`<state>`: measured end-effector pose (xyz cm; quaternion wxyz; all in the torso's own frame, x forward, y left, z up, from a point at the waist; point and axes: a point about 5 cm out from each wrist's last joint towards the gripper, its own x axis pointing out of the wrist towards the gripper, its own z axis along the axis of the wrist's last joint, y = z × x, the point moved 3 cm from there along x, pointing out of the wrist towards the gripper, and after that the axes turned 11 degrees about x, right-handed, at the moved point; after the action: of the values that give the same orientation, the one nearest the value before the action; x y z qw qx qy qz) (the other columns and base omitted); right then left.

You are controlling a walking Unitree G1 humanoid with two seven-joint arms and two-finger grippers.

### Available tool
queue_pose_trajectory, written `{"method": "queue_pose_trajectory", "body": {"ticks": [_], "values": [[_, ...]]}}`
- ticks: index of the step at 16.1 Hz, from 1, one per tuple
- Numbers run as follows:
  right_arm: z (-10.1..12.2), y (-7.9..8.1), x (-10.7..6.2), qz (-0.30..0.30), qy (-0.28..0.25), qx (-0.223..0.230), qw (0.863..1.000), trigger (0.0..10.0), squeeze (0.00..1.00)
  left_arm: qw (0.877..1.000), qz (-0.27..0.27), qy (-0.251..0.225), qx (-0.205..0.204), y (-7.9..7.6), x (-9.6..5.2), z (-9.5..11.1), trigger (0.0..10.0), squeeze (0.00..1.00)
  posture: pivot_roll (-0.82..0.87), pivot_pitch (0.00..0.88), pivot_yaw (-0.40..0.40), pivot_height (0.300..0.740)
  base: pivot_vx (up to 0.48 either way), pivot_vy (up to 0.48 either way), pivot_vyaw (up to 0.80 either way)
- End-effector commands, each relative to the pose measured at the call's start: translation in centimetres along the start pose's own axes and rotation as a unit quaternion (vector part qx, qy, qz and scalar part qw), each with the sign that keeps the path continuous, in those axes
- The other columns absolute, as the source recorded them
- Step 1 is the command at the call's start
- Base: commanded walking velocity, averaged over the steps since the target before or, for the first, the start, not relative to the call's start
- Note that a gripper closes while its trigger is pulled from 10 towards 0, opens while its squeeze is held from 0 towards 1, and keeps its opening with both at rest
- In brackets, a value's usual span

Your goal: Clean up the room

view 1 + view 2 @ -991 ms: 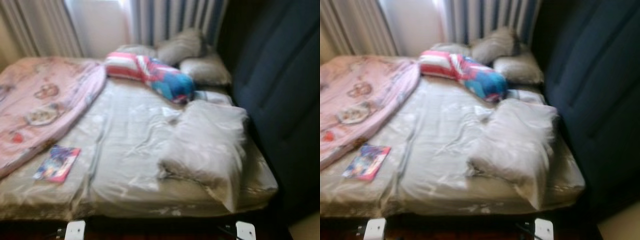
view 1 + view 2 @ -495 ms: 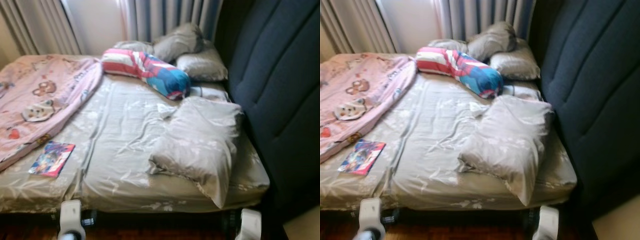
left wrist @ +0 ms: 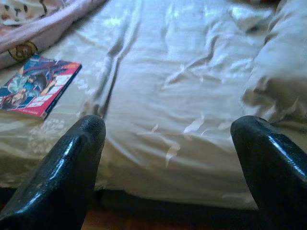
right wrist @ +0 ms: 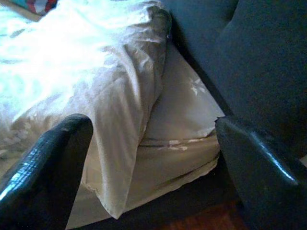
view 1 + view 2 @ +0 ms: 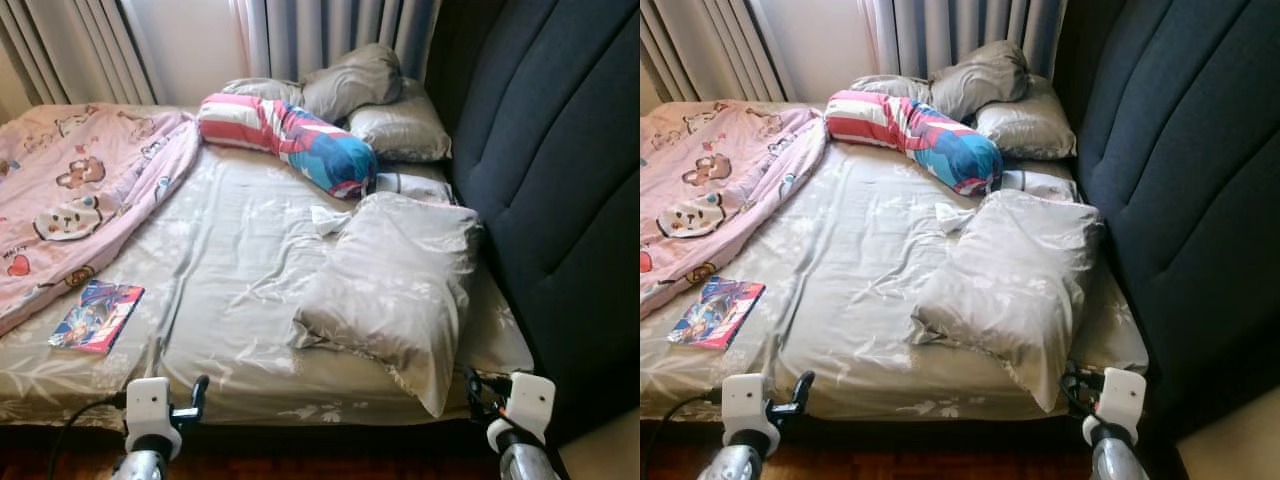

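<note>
**Both grippers raised at the near edge of the bed, nothing held**

The left gripper (image 3: 165,139) sat at the near left edge of the bed (image 5: 250,290), its two black fingers (image 3: 62,167) spread wide with only grey sheet between them. The right gripper (image 4: 153,158) sat at the near right corner, fingers likewise wide apart and empty, just short of the large grey pillow (image 5: 400,280). That pillow lay slanted on the right side of the bed, beside the dark blue headboard (image 5: 560,180). A colourful book (image 5: 97,316) lay flat on the near left of the sheet, just below the edge of the pink blanket (image 5: 70,200). A striped red-and-blue bolster (image 5: 290,140) lay at the far side, with more grey pillows (image 5: 380,100) beyond it by the curtains (image 5: 330,30).
</note>
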<state>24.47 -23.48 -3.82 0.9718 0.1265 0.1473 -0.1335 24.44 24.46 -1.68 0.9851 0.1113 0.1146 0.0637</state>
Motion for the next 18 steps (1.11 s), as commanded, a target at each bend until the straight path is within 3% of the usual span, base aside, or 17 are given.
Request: {"method": "queue_pose_trajectory", "body": {"ticks": [1,5,10,14,18], "values": [[-0.4,0.0,-0.5,0.004,0.0,0.006,1.0,10.0,0.0,1.0,0.01,-0.008,-0.007,0.4,-0.3,0.1,10.0,0.0,0.12,0.0,-0.05,0.74,0.0,0.0,0.0],[-1.6,-0.4,-1.2,-0.001,0.023,0.005,1.0,10.0,0.0,1.0,-0.009,-0.023,0.002,0.2,1.0,1.5,10.0,0.0,0.12,0.0,-0.043,0.74,0.0,0.0,0.0],[-0.9,-0.1,-0.8,0.006,0.011,0.007,1.0,10.0,0.0,1.0,-0.012,-0.008,-0.002,0.2,0.1,0.6,10.0,0.0,0.12,0.0,-0.046,0.74,0.0,0.0,0.0],[-0.8,-0.1,-0.6,0.005,0.013,0.007,1.0,10.0,0.0,1.0,-0.011,-0.006,-0.003,0.3,0.4,0.7,10.0,0.0,0.12,0.0,-0.044,0.74,0.0,0.0,0.0],[-0.4,-0.2,-0.3,-0.001,0.009,0.013,1.0,10.0,0.0,1.0,-0.004,-0.011,-0.001,0.6,1.1,1.4,10.0,0.0,0.12,0.002,-0.046,0.74,0.262,0.0,0.0]]}}
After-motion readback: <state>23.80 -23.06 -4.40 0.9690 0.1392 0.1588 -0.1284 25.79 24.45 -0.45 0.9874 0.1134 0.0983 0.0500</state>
